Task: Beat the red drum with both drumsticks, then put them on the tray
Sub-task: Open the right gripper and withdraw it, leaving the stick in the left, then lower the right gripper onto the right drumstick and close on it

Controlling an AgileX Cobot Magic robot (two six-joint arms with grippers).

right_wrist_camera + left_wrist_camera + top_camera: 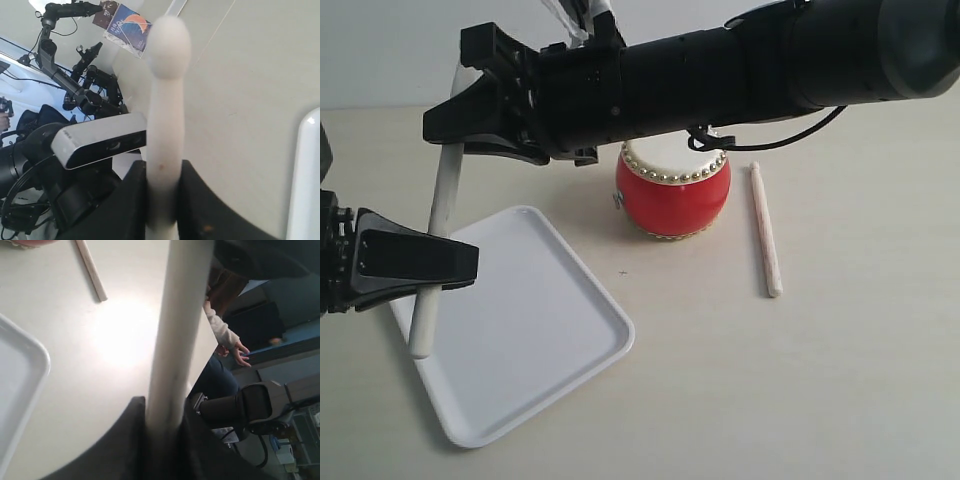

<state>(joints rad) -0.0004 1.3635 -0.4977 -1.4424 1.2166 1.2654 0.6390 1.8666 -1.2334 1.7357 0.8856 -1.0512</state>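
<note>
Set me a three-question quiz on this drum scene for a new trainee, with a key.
1. True or false: both drumsticks lie on the table.
2. The loose drumstick lies: A) to the right of the red drum in the exterior view, B) in the tray, C) on the drum head.
3. Short answer: which arm passes over the drum in the exterior view?

Key:
1. False. The right gripper holds the raised drumstick off the table.
2. A.
3. The right arm.
</note>
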